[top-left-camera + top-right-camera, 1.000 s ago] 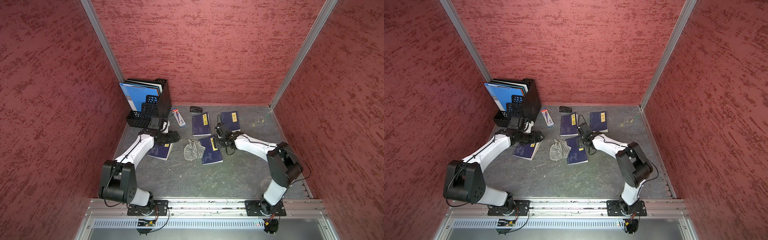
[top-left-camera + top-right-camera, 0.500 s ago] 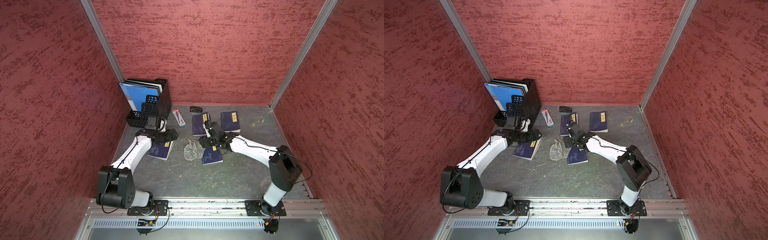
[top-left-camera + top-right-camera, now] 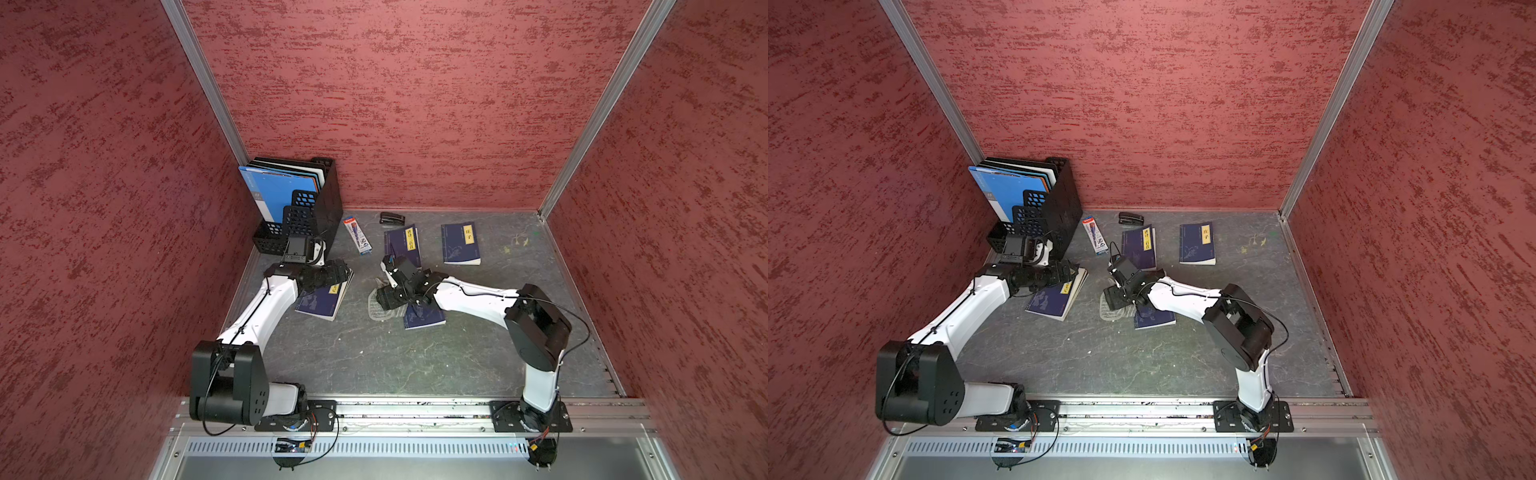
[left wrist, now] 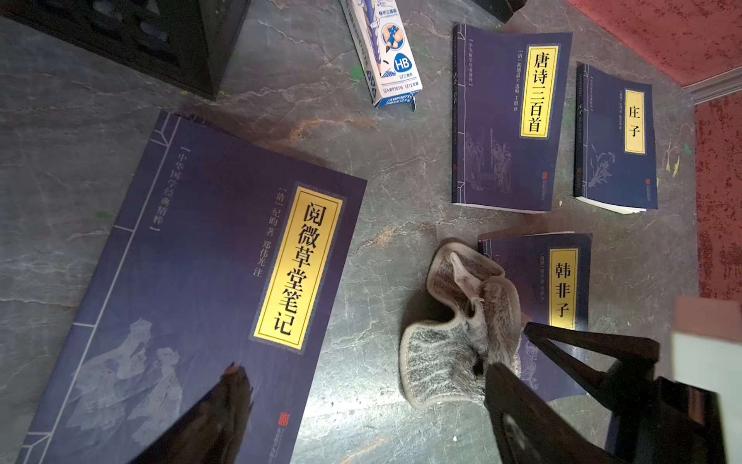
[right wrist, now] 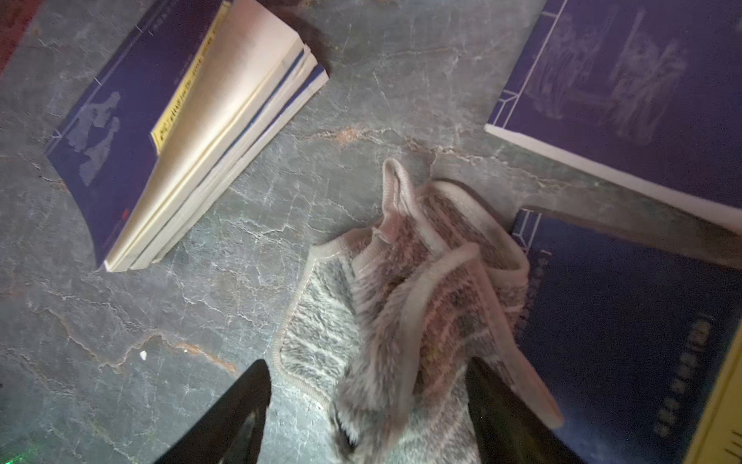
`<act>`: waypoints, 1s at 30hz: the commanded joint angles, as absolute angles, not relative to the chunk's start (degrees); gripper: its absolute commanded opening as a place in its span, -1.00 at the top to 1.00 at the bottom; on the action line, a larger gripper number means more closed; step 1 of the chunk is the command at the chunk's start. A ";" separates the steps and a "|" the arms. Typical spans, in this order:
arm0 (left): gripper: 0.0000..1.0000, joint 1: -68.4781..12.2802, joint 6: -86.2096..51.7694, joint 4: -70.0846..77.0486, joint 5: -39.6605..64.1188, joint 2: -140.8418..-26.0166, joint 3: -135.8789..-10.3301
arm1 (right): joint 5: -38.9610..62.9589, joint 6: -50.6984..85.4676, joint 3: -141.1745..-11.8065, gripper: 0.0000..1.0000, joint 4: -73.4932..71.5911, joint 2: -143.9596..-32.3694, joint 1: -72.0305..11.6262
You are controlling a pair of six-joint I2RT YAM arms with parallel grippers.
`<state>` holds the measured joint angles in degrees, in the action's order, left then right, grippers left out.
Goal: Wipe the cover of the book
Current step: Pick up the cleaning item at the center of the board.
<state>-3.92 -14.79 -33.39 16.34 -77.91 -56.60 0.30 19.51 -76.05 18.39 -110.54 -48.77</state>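
Reaching low | right tool (image 5: 367,363) spread astride cloth (image 5: 321,329) | left tool (image 3: 341,271) parted over book (image 4: 192,261)

a robot test booth dressed as an office desk: red textured panels (image 3: 415,104) in aluminium framing (image 3: 209,83), a mounting rail (image 3: 415,409), file rack (image 3: 328,199), stapler (image 3: 392,219), pencil box (image 3: 357,235), books (image 3: 461,243).

File rack (image 3: 322,199) sits in back-left corner of table (image 3: 374,361). Pencil box (image 3: 357,235) just right of it. Rear bk (image 3: 399,241) right of box, stapler (image 3: 392,219) behind it nr back wall. Far-right bk (image 3: 460,245) beside rear bk, apart. Left bk (image 3: 322,299) in front of rack, under L gripper (image 3: 345,272). Cloth (image 3: 378,313) mid-table, right edge on front bk (image 3: 426,320). R gripper (image 5: 365,369) over cloth.
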 commanded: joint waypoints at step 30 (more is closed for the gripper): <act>-0.86 -1.46 -15.52 -33.04 16.60 -74.44 -54.94 | -10.28 19.24 -83.40 -0.35 26.37 -124.05 -52.29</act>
